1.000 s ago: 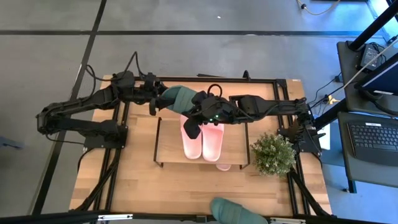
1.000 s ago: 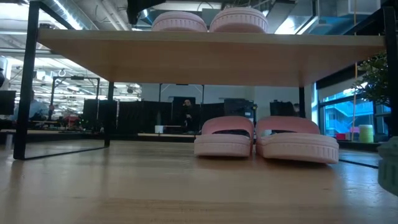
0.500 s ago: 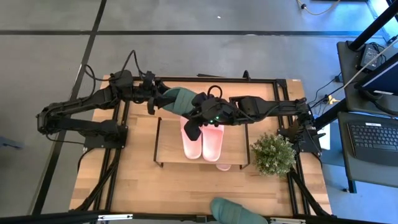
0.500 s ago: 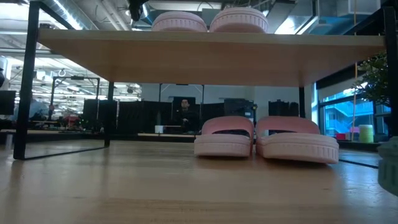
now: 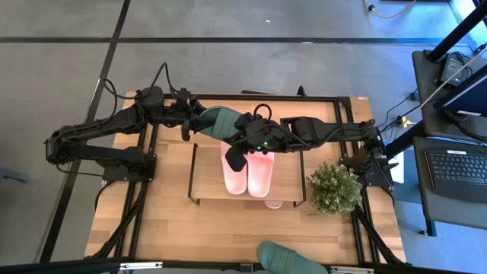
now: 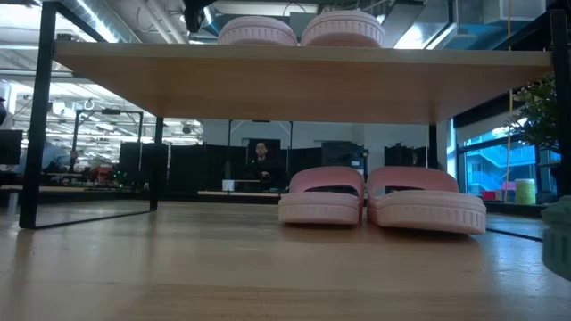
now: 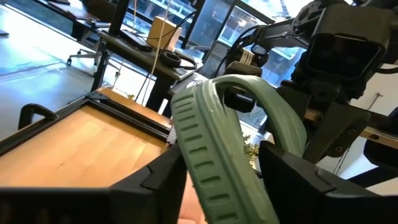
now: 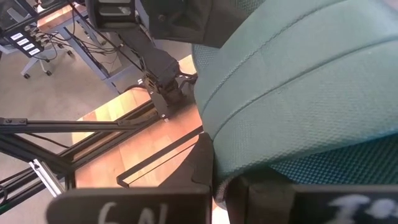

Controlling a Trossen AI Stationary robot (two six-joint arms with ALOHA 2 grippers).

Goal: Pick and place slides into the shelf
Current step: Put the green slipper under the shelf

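Both grippers meet above the shelf's back edge: right gripper clamps the green slide. Left gripper straddles its end, fingers parted. Left edge of the board is bare.

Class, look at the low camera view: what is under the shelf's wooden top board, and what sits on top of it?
Under the shelf stands a pink pair on the table. On top, another pink pair shows only its upper edges; the board hides the rest.
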